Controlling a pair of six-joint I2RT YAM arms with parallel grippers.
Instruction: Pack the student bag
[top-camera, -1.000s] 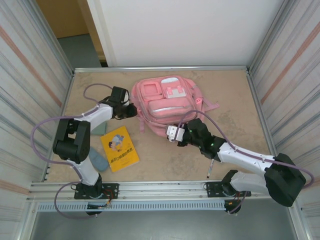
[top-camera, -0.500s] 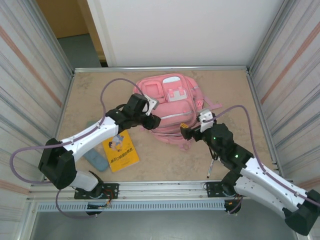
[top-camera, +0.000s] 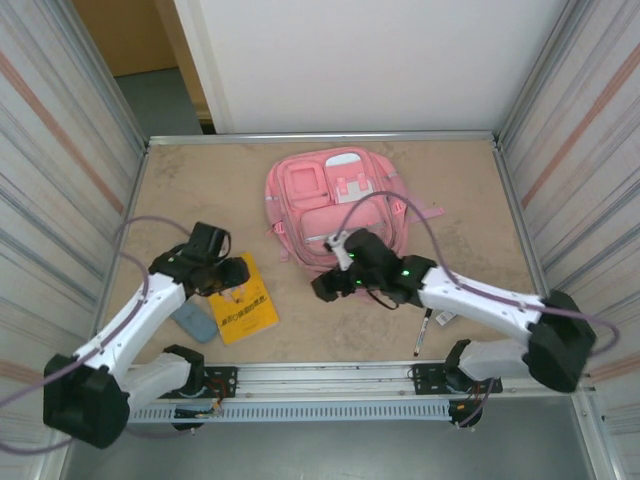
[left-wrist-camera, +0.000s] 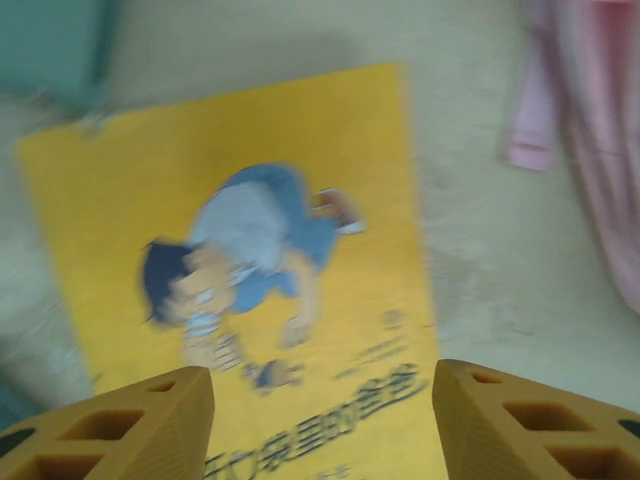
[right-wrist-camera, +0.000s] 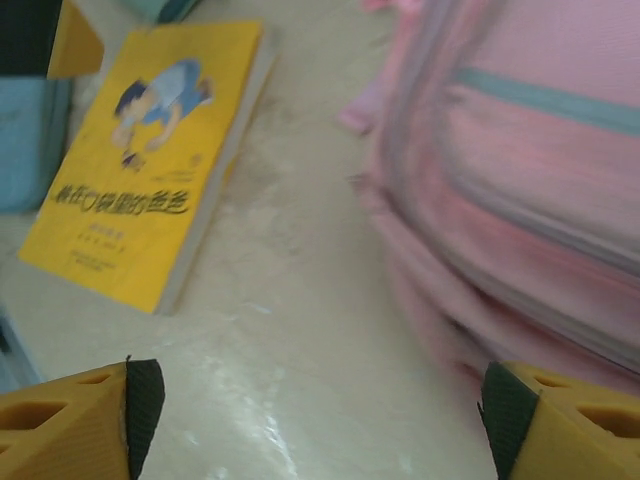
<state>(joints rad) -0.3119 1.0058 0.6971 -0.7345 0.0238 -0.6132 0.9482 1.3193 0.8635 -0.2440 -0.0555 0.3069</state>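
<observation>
Beige worktop (top-camera: 455, 185), large pink fabric backpack (top-camera: 335, 200) at twelve o'clock; I see left end effector (left-wrist-camera: 320, 372) and right end effector (right-wrist-camera: 315, 370) both open.

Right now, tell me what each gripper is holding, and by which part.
Nothing is held. The left gripper hangs open above the yellow book; the right gripper is open over the table beside the student bag.

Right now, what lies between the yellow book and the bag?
Bare table. In the right wrist view, nothing lies on it between the book and the bag.
</observation>
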